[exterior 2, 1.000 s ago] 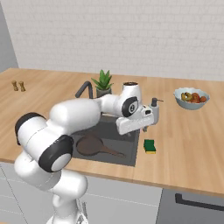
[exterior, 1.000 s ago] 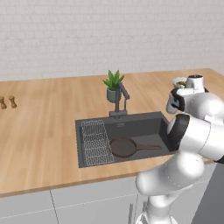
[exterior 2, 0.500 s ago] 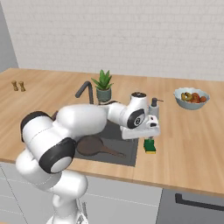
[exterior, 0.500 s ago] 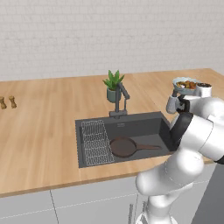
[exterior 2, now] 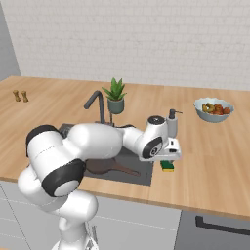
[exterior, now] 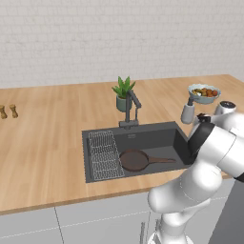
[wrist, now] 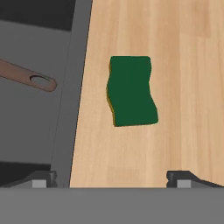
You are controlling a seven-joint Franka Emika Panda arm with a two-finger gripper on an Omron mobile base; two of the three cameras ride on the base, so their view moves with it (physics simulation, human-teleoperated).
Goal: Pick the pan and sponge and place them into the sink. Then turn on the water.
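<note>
The claw (wrist: pixel 112 178) stands wide open and holds nothing; in the hand view its two tips show at the bottom, one over the sink's edge and one over the wooden desk (wrist: pixel 175 52). It hangs above the sponge (wrist: pixel 131 91), which lies flat on the desk, green side up with a thin yellow edge showing, just beside the sink's rim and apart from the tips. In the right base view the claw (exterior 2: pixel 168 155) is right over the sponge (exterior 2: pixel 168 166) at the sink's near right corner. The pan (exterior: pixel 134 159) lies in the sink (exterior: pixel 157 138), its handle pointing toward the arm's side; the handle's end with its hanging hole shows in the hand view (wrist: pixel 30 78). A wire rack (exterior: pixel 103 155) fills the sink's left part. The faucet (exterior: pixel 130 108) stands behind the basin with a potted plant (exterior: pixel 123 93) just behind it. A soap dispenser (exterior 2: pixel 172 123) stands on the desk near the claw, a fruit bowl (exterior 2: pixel 213 108) farther right, and two small shakers (exterior: pixel 8 111) far to the left.
</note>
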